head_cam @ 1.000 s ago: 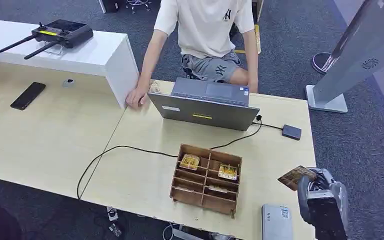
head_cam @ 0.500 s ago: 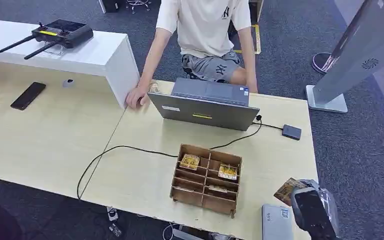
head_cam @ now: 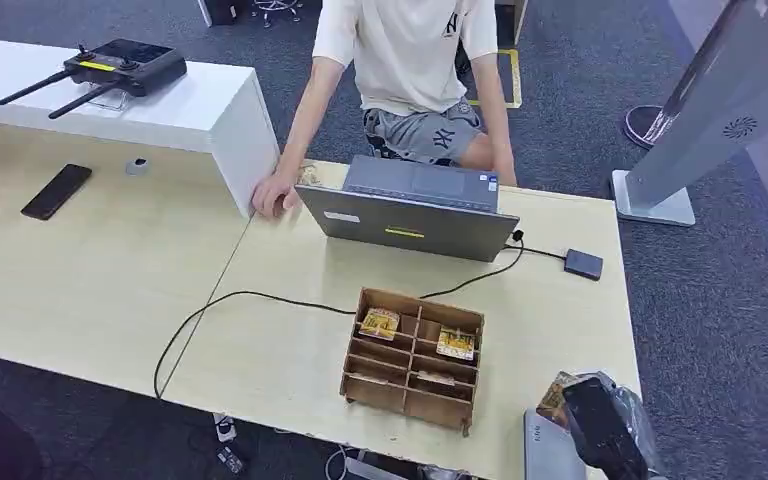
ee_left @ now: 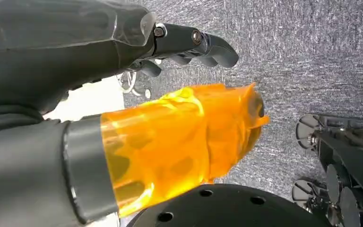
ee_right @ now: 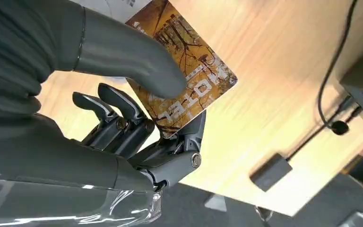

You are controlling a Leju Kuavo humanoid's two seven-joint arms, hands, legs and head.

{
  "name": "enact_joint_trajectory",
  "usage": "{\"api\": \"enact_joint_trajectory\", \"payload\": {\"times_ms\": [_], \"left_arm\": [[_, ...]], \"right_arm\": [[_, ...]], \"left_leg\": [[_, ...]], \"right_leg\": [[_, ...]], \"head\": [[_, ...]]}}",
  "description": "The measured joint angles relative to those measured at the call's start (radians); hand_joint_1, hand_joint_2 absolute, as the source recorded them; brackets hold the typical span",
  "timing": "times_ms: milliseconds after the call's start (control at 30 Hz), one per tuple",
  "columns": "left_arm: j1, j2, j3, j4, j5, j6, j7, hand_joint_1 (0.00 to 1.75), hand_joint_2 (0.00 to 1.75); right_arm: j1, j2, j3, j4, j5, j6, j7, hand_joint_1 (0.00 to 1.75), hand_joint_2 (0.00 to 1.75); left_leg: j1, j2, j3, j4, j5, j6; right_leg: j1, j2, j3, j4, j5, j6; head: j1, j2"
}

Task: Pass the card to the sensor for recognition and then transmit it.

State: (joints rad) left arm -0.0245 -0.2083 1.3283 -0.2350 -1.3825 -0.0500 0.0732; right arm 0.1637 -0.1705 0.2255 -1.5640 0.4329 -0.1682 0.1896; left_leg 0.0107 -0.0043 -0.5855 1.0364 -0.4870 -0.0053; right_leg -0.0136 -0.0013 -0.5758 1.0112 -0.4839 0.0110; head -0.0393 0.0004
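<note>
Right hand (ee_right: 137, 118) pinched card (ee_right: 184, 80) thinly above near-right sensor (head_cam: 552, 447); could slip. Left hand (ee_left: 123, 71) held nothing, fingers apart.

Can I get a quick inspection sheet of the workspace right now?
Surface: light wood table, joined to a second wood table on the robot's left.
Job's things: card pinched in the right hand; grey sensor lies at the near edge, right next to the card.
Clutter: wooden organizer with cards in some compartments, laptop, small dark box, phone, remote controller.
Hands: right holds the card; left hand holds nothing, fingers apart, above carpet.
Cables: black cable runs across the table; another links the laptop and the small box.
Surroundings: person seated behind the laptop; grey kiosk stand on carpet.
</note>
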Motion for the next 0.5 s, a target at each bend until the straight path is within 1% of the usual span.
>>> {"api": "enact_joint_trajectory", "payload": {"times_ms": [100,267,500], "left_arm": [[0.0,0.0,0.004,0.0,0.0,-0.001,0.001,0.0,0.0],[0.0,0.003,0.006,0.0,0.0,-0.005,0.002,0.0,0.0],[0.001,0.013,0.011,0.0,0.004,-0.006,0.002,0.0,0.0]], "right_arm": [[-0.006,-0.012,0.0,0.011,-0.053,0.035,0.006,1.75,1.75],[-0.015,-0.037,0.001,0.032,-0.109,0.069,0.009,1.75,1.75],[-0.021,-0.094,0.001,0.064,-0.196,0.126,0.025,1.75,1.75]], "left_leg": [[0.0,0.0,0.0,0.0,0.0,0.0],[0.0,0.0,0.0,0.0,0.0,0.0],[0.0,0.0,0.0,0.0,0.0,0.0]], "right_leg": [[0.0,0.0,0.0,0.0,0.0,0.0],[0.0,0.0,0.0,0.0,0.0,0.0],[0.0,0.0,0.0,0.0,0.0,0.0]], "head": [[0.0,0.0],[0.0,0.0],[0.0,0.0]]}}
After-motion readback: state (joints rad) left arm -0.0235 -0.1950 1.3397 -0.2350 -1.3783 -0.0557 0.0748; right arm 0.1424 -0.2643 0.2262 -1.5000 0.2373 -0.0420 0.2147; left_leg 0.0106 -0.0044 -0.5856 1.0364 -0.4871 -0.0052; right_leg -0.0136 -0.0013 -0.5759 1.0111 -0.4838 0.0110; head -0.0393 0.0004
